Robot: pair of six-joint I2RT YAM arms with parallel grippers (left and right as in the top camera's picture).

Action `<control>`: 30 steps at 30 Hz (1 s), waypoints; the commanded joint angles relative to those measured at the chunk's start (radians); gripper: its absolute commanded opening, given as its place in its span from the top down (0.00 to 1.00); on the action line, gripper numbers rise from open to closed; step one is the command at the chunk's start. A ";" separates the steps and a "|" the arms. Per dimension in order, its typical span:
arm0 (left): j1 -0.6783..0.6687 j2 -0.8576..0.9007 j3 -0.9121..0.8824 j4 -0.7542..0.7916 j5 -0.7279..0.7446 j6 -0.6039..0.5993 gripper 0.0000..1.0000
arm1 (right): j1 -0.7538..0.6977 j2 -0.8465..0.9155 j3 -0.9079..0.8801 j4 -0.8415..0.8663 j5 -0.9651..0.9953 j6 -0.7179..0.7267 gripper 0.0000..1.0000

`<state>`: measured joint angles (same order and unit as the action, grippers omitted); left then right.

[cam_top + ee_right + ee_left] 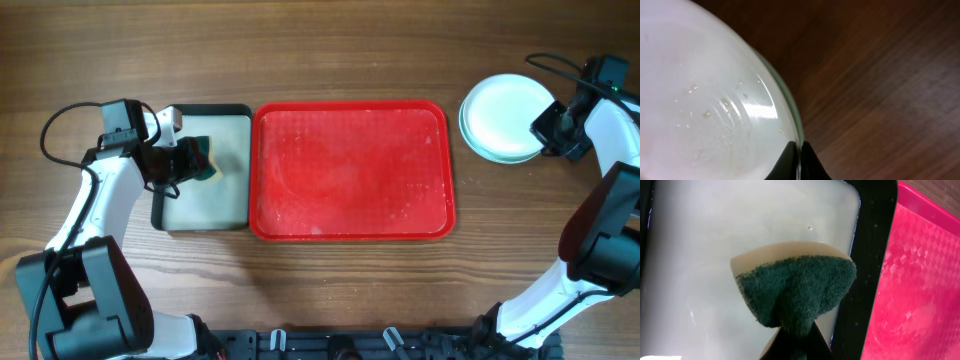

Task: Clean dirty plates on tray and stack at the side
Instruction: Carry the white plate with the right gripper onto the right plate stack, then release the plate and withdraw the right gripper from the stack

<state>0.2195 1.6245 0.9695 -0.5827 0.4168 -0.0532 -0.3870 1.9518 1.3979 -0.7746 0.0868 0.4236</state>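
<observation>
Left claw (pixel 797 342): closed on the lower edge of the sponge (pixel 800 287). The green scrub face is toward the camera, with the tan backing behind it.
Small tray (pixel 700 245): black-rimmed with a pale inside. It lies under the sponge, just beside the red one.
Right claw (pixel 801 156): fingers almost together, with the rim of the white plate (pixel 705 90) running into the thin gap. It looks like a pinch on that rim.
Tray (pixel 350 170): red, mid-table, with a wet sheen and droplets. No plate lies on it.
Plates (pixel 505 118): stacked on the table at the far right, close to the tray's corner but not touching it. The white one is on top, and a turquoise rim (pixel 487 152) shows under it.
Handling: the plates are probably stiff, light and shallow. The white one is beaded with water, so it is likely slick, and it may chip if dropped.
Hold: take a plate at the thin outer rim, one finger inside and one outside, on the side that faces away from the tray.
Count: one white plate and at least one turquoise. The stack hides how many lie beneath. There are two trays, one sponge and two arms.
Stage: judging by the plateless tray, the stacking looks nearly done.
</observation>
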 commanded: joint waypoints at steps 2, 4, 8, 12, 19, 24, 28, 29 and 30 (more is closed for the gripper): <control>-0.002 -0.016 -0.003 0.008 0.005 0.016 0.96 | -0.002 -0.028 0.008 -0.048 0.078 -0.006 0.96; -0.002 -0.016 -0.003 0.019 0.004 0.024 0.96 | -0.001 -0.028 0.008 -0.049 0.066 -0.016 0.82; -0.028 0.003 -0.003 0.071 0.005 0.077 0.96 | 0.005 -0.028 0.008 -0.046 -0.049 -0.107 0.49; -0.113 0.057 -0.003 0.098 -0.069 0.136 0.94 | 0.059 -0.028 0.008 -0.035 -0.073 -0.193 0.34; -0.131 0.059 -0.003 0.097 -0.158 0.135 0.90 | 0.149 -0.028 0.008 -0.016 -0.089 -0.215 0.30; -0.131 0.059 -0.003 0.097 -0.168 0.127 0.85 | 0.232 -0.028 0.008 0.013 -0.089 -0.313 0.30; -0.131 0.059 -0.003 0.093 -0.168 0.127 0.74 | 0.254 -0.028 0.008 0.017 -0.089 -0.319 0.30; -0.131 0.059 -0.003 0.093 -0.168 0.127 0.71 | 0.254 -0.028 0.008 0.019 -0.089 -0.320 0.30; -0.131 0.059 -0.003 0.093 -0.168 0.127 0.65 | 0.255 -0.028 0.008 0.023 -0.090 -0.320 0.30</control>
<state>0.0921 1.6760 0.9691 -0.4919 0.2581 0.0689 -0.1333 1.9503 1.3979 -0.7616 0.0074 0.1253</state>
